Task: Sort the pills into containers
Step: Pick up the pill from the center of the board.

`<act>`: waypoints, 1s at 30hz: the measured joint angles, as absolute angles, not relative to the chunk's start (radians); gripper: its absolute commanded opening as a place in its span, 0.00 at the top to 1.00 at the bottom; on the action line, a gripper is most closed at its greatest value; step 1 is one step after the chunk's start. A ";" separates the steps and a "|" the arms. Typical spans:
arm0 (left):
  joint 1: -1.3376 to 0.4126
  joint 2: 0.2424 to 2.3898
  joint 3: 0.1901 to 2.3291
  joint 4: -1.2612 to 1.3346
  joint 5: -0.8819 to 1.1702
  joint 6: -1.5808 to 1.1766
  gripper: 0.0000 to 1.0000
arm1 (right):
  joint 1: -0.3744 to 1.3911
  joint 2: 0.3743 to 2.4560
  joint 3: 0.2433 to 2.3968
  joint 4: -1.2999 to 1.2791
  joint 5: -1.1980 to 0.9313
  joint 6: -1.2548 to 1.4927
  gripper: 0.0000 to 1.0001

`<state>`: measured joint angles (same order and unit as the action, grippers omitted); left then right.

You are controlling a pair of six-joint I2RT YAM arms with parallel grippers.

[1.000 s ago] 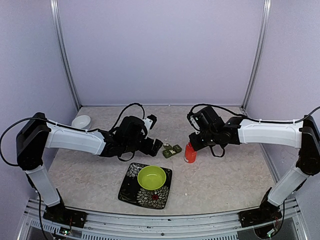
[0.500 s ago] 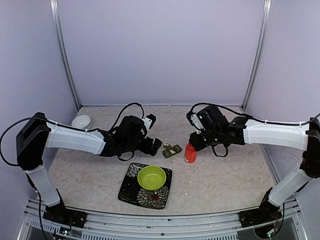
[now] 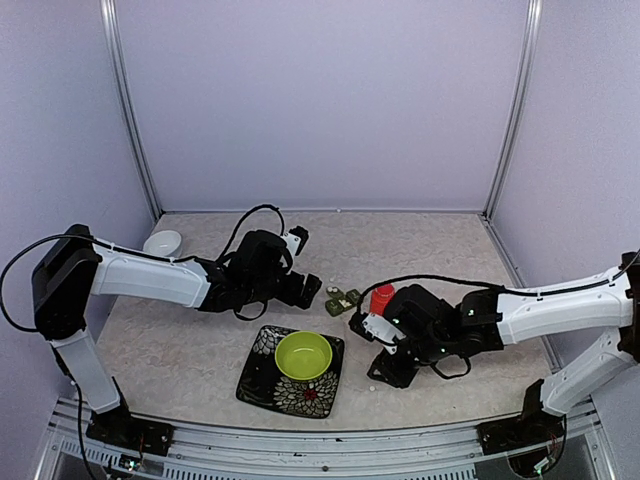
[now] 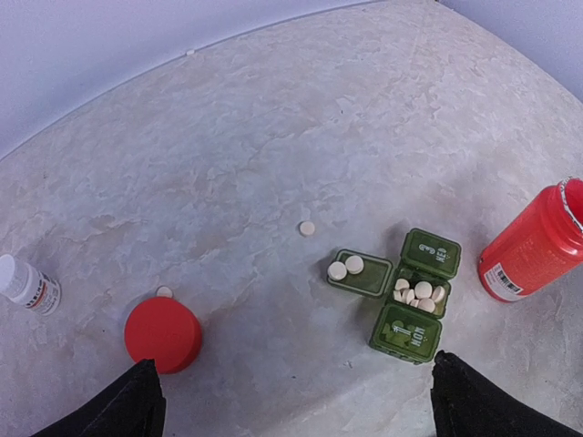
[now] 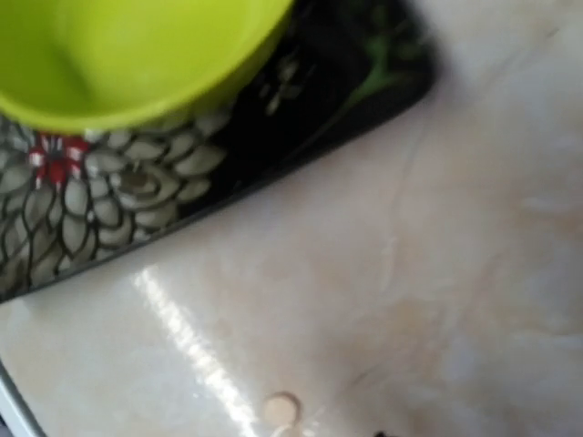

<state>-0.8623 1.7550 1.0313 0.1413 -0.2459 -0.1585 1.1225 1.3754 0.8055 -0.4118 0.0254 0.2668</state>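
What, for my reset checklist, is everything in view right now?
pillbox: one, dark green, mid-table
pills: white, several in the pillbox, four loose on the table
bottle: one, orange-red, upright, right of the pillbox
cap: one, red, left of the pillbox
small bottle: one, white, labelled, near the cap
bowl: one, lime green, on the plate
plate: one, black floral, near edge
small bowl: one, white, far left
table: one, marbled beige
left gripper: black, open, above cap and pillbox
right gripper: black, low beside the plate, jaws unclear
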 measured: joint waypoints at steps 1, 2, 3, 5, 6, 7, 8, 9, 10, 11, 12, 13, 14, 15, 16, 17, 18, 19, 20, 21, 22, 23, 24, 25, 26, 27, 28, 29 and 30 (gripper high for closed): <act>-0.862 1.755 1.031 0.142 -0.246 -0.160 0.01 | 1.132 1.386 0.804 -0.413 0.022 0.266 0.61; -0.862 1.755 1.031 0.141 -0.246 -0.161 0.01 | 1.143 1.404 0.805 -0.413 0.019 0.266 0.62; -0.862 1.755 1.031 0.141 -0.246 -0.162 0.01 | 1.151 1.425 0.805 -0.414 0.019 0.265 0.62; -0.862 1.755 1.031 0.142 -0.246 -0.165 0.01 | 1.167 1.467 0.810 -0.420 0.020 0.263 0.62; -0.862 1.755 1.031 0.141 -0.246 -0.166 0.01 | 1.174 1.494 0.815 -0.423 0.021 0.260 0.62; -0.862 1.755 1.031 0.141 -0.246 -0.168 0.01 | 1.179 1.519 0.822 -0.427 0.022 0.257 0.62; -0.862 1.755 1.031 0.141 -0.246 -0.169 0.01 | 1.184 1.541 0.828 -0.428 0.023 0.255 0.62; -0.862 1.755 1.031 0.141 -0.247 -0.171 0.01 | 1.186 1.560 0.833 -0.430 0.025 0.253 0.62; -0.862 1.755 1.031 0.141 -0.248 -0.171 0.01 | 1.187 1.572 0.838 -0.432 0.028 0.251 0.63; -0.862 1.755 1.031 0.141 -0.248 -0.172 0.01 | 1.188 1.583 0.843 -0.433 0.032 0.250 0.64; -0.862 1.755 1.031 0.141 -0.249 -0.173 0.01 | 1.189 1.592 0.848 -0.434 0.036 0.250 0.64; -0.862 1.755 1.031 0.141 -0.249 -0.173 0.01 | 1.189 1.597 0.852 -0.434 0.039 0.248 0.65; -0.862 1.755 1.031 0.141 -0.249 -0.173 0.01 | 1.189 1.600 0.856 -0.434 0.043 0.247 0.66; -0.862 1.755 1.031 0.141 -0.249 -0.173 0.01 | 1.189 1.602 0.859 -0.434 0.045 0.246 0.67; -0.862 1.755 1.031 0.141 -0.249 -0.174 0.01 | 1.189 1.603 0.861 -0.434 0.046 0.245 0.68; -0.862 1.755 1.031 0.141 -0.249 -0.174 0.01 | 1.189 1.605 0.865 -0.434 0.047 0.244 0.68; -0.862 1.755 1.031 0.141 -0.249 -0.175 0.01 | 1.189 1.608 0.867 -0.434 0.048 0.242 0.69; -0.862 1.755 1.031 0.141 -0.249 -0.175 0.01 | 1.189 1.611 0.869 -0.434 0.049 0.241 0.69; -0.862 1.755 1.031 0.141 -0.249 -0.175 0.01 | 1.189 1.613 0.870 -0.434 0.049 0.240 0.69; -0.862 1.755 1.031 0.141 -0.249 -0.175 0.01 | 1.189 1.615 0.870 -0.434 0.049 0.239 0.69; -0.862 1.755 1.031 0.141 -0.249 -0.175 0.01 | 1.189 1.616 0.870 -0.434 0.049 0.239 0.69; -0.862 1.755 1.031 0.141 -0.249 -0.175 0.01 | 1.189 1.617 0.870 -0.434 0.049 0.238 0.69; -0.862 1.755 1.031 0.141 -0.249 -0.175 0.01 | 1.189 1.618 0.870 -0.434 0.049 0.238 0.70; -0.862 1.755 1.031 0.141 -0.249 -0.175 0.01 | 1.189 1.618 0.870 -0.434 0.049 0.238 0.70; -0.862 1.755 1.031 0.141 -0.249 -0.175 0.01 | 1.189 1.619 0.870 -0.434 0.049 0.238 0.71; -0.862 1.755 1.031 0.141 -0.249 -0.175 0.01 | 1.189 1.620 0.870 -0.434 0.049 0.238 0.72; -0.862 1.755 1.031 0.141 -0.249 -0.175 0.01 | 1.189 1.621 0.870 -0.434 0.049 0.237 0.73; -0.862 1.755 1.031 0.141 -0.249 -0.175 0.01 | 1.189 1.623 0.870 -0.434 0.049 0.237 0.73; -0.862 1.755 1.031 0.141 -0.250 -0.175 0.01 | 1.189 1.625 0.870 -0.434 0.049 0.237 0.73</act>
<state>-0.8623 1.7550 1.0309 0.1413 -0.2497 -0.1749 1.1893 1.6253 0.8696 -0.4335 0.0490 0.2371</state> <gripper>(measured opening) 0.989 0.277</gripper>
